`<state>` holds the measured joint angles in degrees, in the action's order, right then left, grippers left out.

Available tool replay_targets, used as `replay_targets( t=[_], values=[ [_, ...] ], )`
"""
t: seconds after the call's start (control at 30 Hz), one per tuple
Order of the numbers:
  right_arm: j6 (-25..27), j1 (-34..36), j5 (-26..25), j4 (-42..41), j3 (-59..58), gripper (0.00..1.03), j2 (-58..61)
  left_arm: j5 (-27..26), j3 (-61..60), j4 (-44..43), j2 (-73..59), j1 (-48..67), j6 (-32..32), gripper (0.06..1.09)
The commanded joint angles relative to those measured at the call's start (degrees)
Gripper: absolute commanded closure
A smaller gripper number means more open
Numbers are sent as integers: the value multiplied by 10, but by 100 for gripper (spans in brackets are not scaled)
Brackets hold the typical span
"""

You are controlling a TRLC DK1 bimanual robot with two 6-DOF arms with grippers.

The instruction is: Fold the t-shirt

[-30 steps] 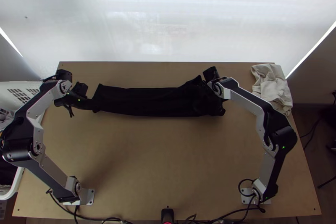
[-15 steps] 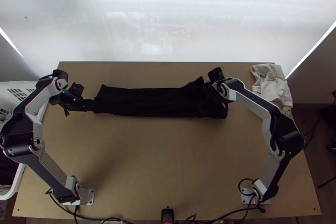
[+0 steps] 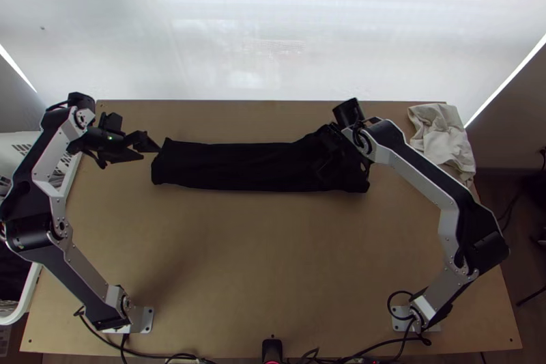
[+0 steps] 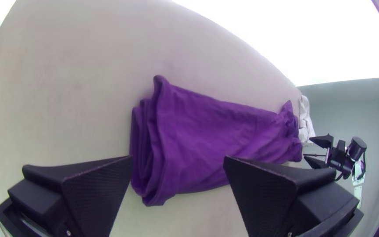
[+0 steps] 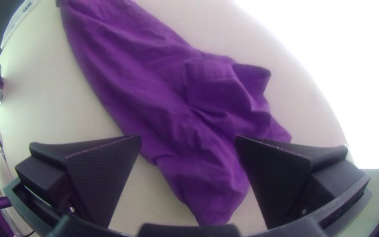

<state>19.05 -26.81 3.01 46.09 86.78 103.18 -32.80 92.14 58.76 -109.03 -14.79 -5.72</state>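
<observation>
- Wooden bench (image 3: 273,261) beneath t-shirt (image 3: 239,167), folded into long strip.
- Near t-shirt's left end: left gripper (image 3: 151,153), fingers apart, empty.
- Over its right end: right gripper (image 3: 336,152), fingers likewise.

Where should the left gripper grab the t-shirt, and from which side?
Probably the t-shirt's left end, with the left gripper coming in low from the left: layers stack along that short edge, which faces the open gripper.
</observation>
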Motion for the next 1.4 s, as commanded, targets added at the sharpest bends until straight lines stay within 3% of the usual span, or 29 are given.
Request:
replay_targets(
  t=[0.0,0.23,0.57,1.03,1.17,1.37],
  values=[
    [-4,-29,5,21,77,4,17,-24,55,-8,-43,25,46,11],
    [-15,-47,7,9,154,4,127,32,33,-62,-65,49,40,11],
    [-38,-49,8,-62,146,4,219,92,-23,-80,-72,58,-2,11],
    [-63,-52,8,-107,93,4,244,103,-32,-85,-85,76,1,14],
    [-64,-52,8,-115,74,4,234,101,-35,-83,-87,75,1,36],
    [-65,-50,8,-119,62,4,226,93,-37,-84,-89,77,4,95]
  ],
)
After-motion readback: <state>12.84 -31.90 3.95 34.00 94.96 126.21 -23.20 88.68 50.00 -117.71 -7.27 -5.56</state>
